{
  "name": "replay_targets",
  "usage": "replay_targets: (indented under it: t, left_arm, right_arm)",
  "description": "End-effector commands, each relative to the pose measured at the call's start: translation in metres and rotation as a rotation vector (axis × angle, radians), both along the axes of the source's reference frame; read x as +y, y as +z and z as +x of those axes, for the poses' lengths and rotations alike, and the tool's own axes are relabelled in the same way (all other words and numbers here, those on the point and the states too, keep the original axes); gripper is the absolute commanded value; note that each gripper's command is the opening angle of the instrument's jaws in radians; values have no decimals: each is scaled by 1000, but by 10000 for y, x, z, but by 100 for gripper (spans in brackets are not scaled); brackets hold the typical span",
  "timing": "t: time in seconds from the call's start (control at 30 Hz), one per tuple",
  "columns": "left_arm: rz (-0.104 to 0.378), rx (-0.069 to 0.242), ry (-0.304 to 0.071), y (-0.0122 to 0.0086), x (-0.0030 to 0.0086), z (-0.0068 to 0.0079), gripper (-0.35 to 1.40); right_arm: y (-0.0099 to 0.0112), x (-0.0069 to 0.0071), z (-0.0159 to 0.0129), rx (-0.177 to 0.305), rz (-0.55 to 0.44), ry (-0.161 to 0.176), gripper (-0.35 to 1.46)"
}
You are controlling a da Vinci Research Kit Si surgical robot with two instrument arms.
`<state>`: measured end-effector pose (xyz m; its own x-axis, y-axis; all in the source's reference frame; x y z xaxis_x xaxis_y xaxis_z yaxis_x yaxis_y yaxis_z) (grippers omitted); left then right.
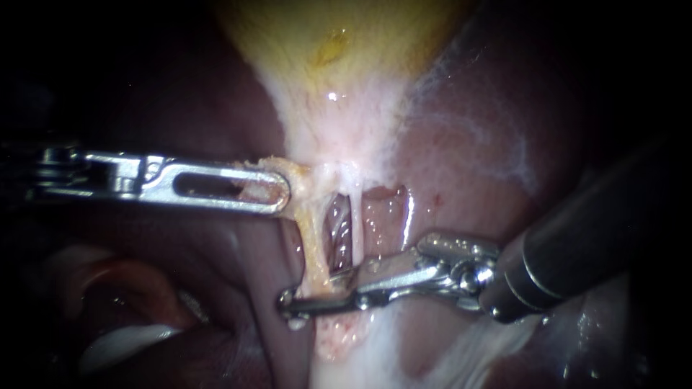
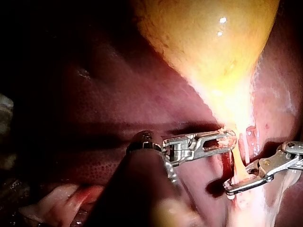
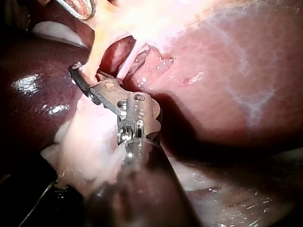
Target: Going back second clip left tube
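Crossing of tube and instrument below the neck of the gallbladder [image 1: 339,50], a smooth yellow sac tapering into white, fibrous tissue. The left tube [image 1: 315,245] is a yellowish, slightly ragged cord that runs from that neck on the far side toward the near side. The right tube [image 1: 355,223], thinner, white and glistening, lies just beside it on the right, with a wet red gap between them. Dark, glossy liver [image 1: 468,166] surrounds both.

The right instrument [image 1: 306,299] enters from the right. Its slim steel hand lies almost square across the near end of the left tube, touching it, with the tip just past the tube on the left. Whether this hand is spread or pressed together cannot be told, and no clip can be made out with certainty.

The left instrument [image 1: 277,191] enters level from the left. Its slotted hand pinches a fringe of tissue [image 1: 270,167] at the far end of the left tube, both jaws on it.

Since the tube's long axis runs far to near and the shaft lies to the right, the way out probably follows the shaft rightward. Sideways drag could pull on the soft cord.
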<state>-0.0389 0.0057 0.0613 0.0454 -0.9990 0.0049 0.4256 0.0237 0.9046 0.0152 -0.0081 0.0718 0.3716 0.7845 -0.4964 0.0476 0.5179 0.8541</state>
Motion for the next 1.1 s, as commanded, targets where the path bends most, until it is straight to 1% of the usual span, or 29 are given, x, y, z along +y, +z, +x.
replay_targets:
  t: [0.03,0.1,0.2,0.23,0.27,0.3,0.33,0.37,0.43,0.5,0.53,0.6,0.67,0.83,1.1]
  left_arm:
    - [-1,1,-2,0,0,0,-35]
    - [-1,1,-2,1,0,0,-35]
    - [-1,1,-1,1,1,0,-35]
    - [-1,1,-1,1,1,1,-35]
    - [-1,1,-1,1,1,1,-35]
    - [-1,1,-1,1,1,1,-35]
    - [-1,1,-1,1,1,1,-35]
    - [-1,1,-1,1,1,1,-35]
    - [-1,1,-1,1,1,1,-35]
    - [-1,1,-1,1,1,1,-35]
    - [-1,1,-1,1,1,1,-35]
    - [-1,1,-1,1,1,1,-35]
    - [-1,1,-1,1,1,1,-35]
    - [-1,1,-1,1,0,1,-35]
    - [-1,1,-1,1,0,3,-35]
  right_arm:
    - [0,1,-1,0,0,0,-35]
    - [0,1,-1,0,0,0,-35]
    - [0,1,-4,-9,-21,20,-35]
    - [1,0,-6,10,-76,9,-21]
    - [1,1,-7,22,-108,2,-8]
    - [1,1,-8,30,-137,-1,10]
    - [2,2,-8,40,-183,-3,23]
    - [2,2,-7,46,-233,-1,34]
    - [3,4,-5,47,-284,7,44]
    - [5,5,-3,49,-338,12,46]
    - [6,6,-2,42,-365,23,48]
    - [8,8,-2,31,-397,36,49]
    - [11,11,-4,29,-423,39,50]
    - [12,13,-14,34,-452,34,50]
    - [-3,11,-45,58,-458,13,50]
